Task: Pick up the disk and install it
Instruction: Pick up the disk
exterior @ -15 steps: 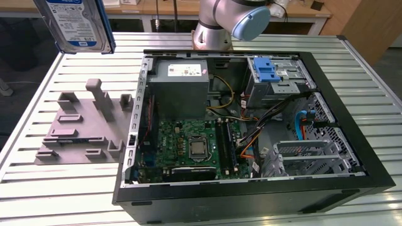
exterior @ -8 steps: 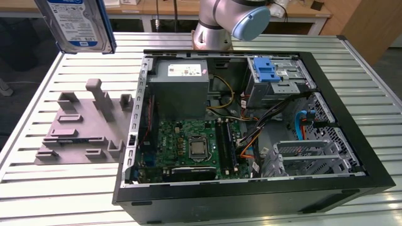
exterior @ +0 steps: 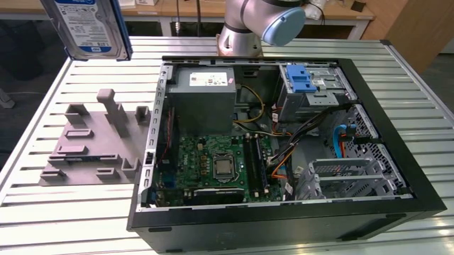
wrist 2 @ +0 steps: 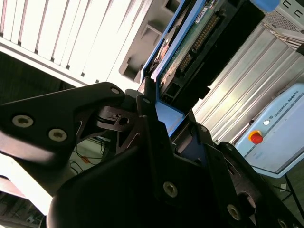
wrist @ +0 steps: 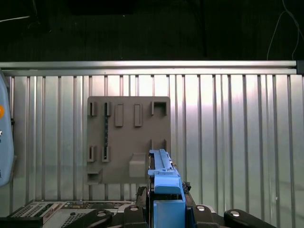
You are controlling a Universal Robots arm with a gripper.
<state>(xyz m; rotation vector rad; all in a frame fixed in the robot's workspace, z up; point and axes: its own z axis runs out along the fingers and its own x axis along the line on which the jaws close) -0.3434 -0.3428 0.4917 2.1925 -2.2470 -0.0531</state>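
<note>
Swinging over the computer case could knock the disk crooked if the grip is shallow, imo. Exterior view: it hangs upright above the table, at the case's ten o'clock. Second wrist view: fingers clamp its blue end. First wrist view: it sits edge-on between them, over the grey fixture.

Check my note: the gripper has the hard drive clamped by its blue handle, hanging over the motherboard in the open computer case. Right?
Not quite. The gripper does clamp the hard drive by its blue handle, but the first wrist view shows it hanging over the grey holder plate outside the computer case, not the motherboard.
</note>
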